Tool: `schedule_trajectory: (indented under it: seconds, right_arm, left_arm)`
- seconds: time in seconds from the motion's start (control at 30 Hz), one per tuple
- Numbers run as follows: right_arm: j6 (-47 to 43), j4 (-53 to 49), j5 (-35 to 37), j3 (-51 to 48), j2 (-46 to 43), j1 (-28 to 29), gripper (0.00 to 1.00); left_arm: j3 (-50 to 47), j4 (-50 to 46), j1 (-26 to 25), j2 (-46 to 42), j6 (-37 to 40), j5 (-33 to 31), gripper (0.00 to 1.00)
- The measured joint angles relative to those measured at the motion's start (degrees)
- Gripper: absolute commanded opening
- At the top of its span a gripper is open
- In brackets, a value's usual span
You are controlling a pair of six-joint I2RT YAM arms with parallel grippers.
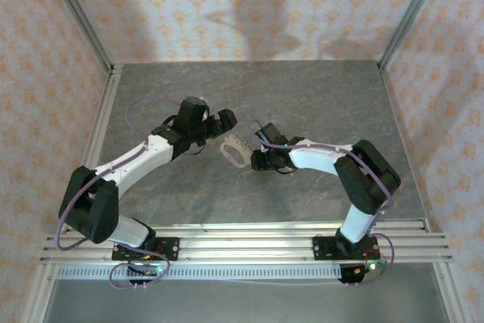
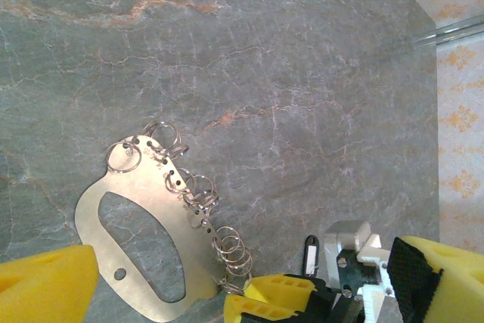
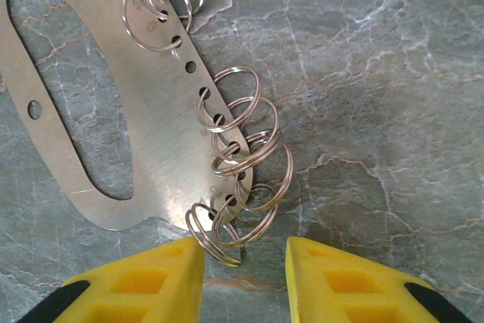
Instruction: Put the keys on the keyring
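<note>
One flat silvery metal keyring plate with an oval cut-out is seen lying on the grey-green marbled desk, between the two hands in the top view. Thin silvery split rings are threaded through a row of small holes along one edge. They are bunched and overlapped, so an exact count cannot be given. The right hand is placed at the plate's narrow end with its two yellow fingers apart, the lowest rings lying at the tip of one. The left hand is held well above the desk, its yellow fingers spread wide. The plate's whole outline is taken in from the left wrist, while the ring coils are shown close from the right wrist.
</note>
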Motion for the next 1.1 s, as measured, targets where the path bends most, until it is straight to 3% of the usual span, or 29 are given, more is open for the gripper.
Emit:
schedule_trajectory:
  seconds: [0.67, 1.1]
  right_arm:
    - [0.85, 1.27, -2.01, 0.17, 0.15, 0.92, 0.25]
    - [0.87, 1.25, -1.53, 0.55, 0.17, 1.22, 0.25]
  left_arm:
    - [-0.96, 0.09, 0.0, 0.0, 0.0, 0.0, 1.0]
    - [-0.98, 0.09, 0.0, 0.0, 0.0, 0.0, 1.0]
